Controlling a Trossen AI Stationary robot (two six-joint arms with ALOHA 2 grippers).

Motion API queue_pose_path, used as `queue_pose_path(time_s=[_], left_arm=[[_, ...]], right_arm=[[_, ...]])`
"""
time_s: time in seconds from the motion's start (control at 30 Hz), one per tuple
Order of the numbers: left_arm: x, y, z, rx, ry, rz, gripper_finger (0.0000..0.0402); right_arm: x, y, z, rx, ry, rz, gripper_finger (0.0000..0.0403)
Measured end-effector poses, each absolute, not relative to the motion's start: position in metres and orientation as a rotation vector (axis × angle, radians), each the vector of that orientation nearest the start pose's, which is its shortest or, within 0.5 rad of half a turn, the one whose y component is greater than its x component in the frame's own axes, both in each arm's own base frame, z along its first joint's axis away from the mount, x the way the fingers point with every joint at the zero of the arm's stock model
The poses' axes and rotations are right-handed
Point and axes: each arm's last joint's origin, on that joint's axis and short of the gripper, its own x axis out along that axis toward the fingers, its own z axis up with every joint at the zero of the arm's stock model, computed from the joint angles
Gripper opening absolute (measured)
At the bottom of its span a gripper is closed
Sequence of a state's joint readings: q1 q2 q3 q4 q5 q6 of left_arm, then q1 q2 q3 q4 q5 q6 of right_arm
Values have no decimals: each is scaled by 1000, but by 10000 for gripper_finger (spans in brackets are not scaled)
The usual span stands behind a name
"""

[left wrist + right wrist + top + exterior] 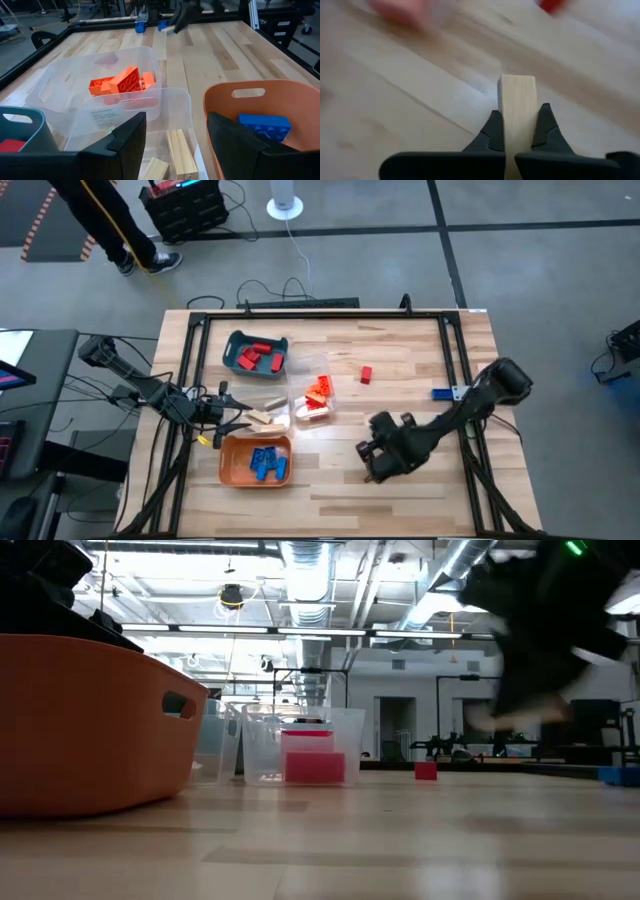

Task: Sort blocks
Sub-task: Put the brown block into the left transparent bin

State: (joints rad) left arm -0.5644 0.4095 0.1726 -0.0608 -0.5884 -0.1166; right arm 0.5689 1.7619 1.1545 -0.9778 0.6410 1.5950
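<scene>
Pale wooden table (400, 350) carrying mostly sorted blocks in trays; red block (366, 374) and blue block (441, 393) lying loose. Right gripper (518, 131) pinching tan block (517, 105); left gripper (175, 135) hovering open.

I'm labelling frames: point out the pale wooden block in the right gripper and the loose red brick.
Pale wooden block (517, 107), right wrist view, front face.
Small red plastic brick (366, 374), high view, top.

I see the pale wooden table (400, 480) carrying a teal tray (256, 353), two clear trays (312, 395) and an orange tray (256, 459) (clustered toward nine o'clock), plus a loose red block (366, 374) near centre and a blue block (441, 393) at three o'clock.
</scene>
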Motion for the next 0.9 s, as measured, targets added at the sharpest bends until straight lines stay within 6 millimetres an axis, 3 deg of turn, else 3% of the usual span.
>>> queue_pose_path(time_s=[0.17,0.33,0.67,0.9], left_arm=[[108,-50,183,42,241,38,203],[109,-50,185,46,221,36,203],[109,-49,186,52,212,59,203],[108,-48,186,47,213,67,203]], right_arm=[[292,135,215,433,769,-701,2],[334,110,238,455,631,-419,2],[437,52,223,241,599,-178,1],[494,42,212,199,585,-31,1]])
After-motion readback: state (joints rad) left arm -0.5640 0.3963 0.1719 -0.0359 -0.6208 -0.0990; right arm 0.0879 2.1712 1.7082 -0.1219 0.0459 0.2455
